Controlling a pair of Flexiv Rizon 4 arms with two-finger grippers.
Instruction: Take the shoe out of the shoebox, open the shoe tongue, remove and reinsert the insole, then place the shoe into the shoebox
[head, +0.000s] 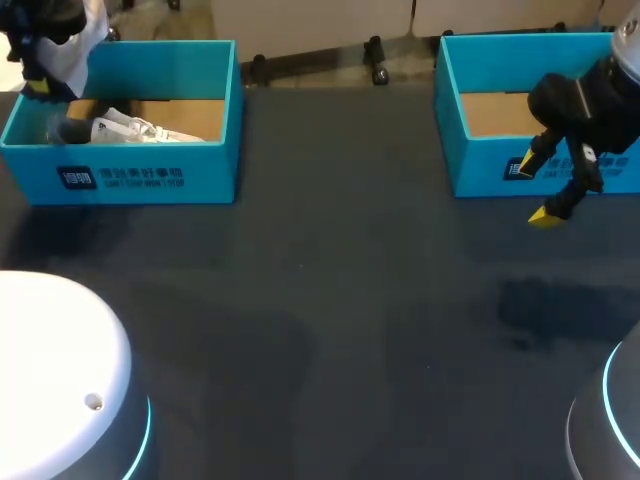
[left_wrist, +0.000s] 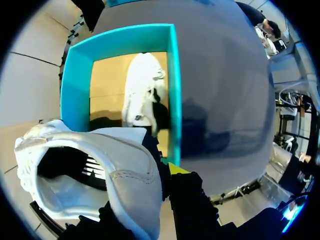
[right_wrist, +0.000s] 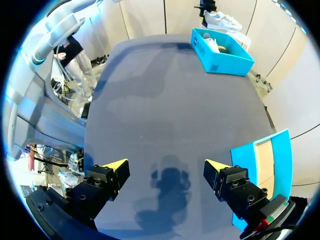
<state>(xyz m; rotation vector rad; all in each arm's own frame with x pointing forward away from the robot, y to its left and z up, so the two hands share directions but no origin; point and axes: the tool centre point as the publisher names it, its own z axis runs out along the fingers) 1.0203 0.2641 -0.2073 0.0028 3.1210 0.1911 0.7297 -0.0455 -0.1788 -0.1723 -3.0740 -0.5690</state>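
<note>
My left gripper (head: 42, 85) hangs over the back left corner of the left teal shoebox (head: 150, 175), shut on a white shoe (head: 85, 40) held above the box. In the left wrist view the held shoe (left_wrist: 125, 175) has its opening facing the camera, with its side wall pinched in the gripper (left_wrist: 162, 175); only one yellow tip shows. A second white shoe (left_wrist: 142, 95) lies in the box (left_wrist: 172, 90) below. My right gripper (head: 535, 190) hovers open and empty in front of the right teal shoebox (head: 480, 165).
The right shoebox (right_wrist: 280, 155) shows only a bare cardboard floor. A wide stretch of dark tabletop (head: 330, 320) lies between and in front of the two boxes. My arms' white bases stand at the near corners.
</note>
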